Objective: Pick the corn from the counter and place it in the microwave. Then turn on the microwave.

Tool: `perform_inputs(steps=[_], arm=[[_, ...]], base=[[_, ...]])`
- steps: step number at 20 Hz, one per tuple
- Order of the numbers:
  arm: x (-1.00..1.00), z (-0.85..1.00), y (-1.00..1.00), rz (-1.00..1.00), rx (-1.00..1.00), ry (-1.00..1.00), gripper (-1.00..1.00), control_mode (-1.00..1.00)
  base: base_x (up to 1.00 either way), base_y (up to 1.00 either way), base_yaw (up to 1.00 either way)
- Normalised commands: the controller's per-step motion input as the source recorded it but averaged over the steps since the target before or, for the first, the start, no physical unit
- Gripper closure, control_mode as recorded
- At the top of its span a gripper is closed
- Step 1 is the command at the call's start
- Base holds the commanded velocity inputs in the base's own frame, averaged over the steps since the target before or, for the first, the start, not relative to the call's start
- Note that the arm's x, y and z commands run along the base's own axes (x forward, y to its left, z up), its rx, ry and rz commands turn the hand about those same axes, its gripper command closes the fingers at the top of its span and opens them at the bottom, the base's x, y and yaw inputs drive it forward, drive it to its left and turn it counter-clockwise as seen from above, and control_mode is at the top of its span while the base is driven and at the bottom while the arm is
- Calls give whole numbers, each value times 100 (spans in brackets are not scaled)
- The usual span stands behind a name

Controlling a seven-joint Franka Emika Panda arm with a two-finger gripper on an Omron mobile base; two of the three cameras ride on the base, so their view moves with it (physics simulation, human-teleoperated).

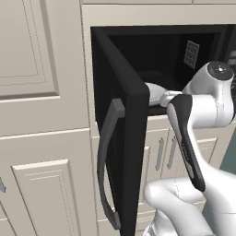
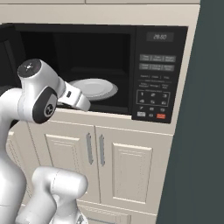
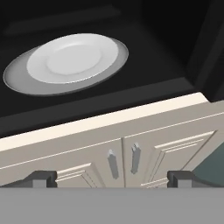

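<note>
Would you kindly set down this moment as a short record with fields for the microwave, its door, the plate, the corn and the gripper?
microwave: built in above cream cabinet doors, keypad on its right side
door: swung wide open, its curved grey handle facing the left base view
plate: white, lying on the microwave's floor, nothing on it
corn: not on the plate; place not shown
gripper: open, holding nothing, at the front of the microwave's opening, looking in at the plate
</note>
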Motion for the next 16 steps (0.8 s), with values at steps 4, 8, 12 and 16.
perform_inputs(steps=[4,8,12,16], arm=[[0,-5,-4,-1,-3,-3,-100,-100],[-1,-5,-4,0,-3,-4,-100,-100],[-1,-1,-8,0,-2,-2,-100,-100],[-1,0,-9,0,-1,0,-100,-100]], base=[[0,0,0],[0,0,0],[0,0,0],[0,0,0]])
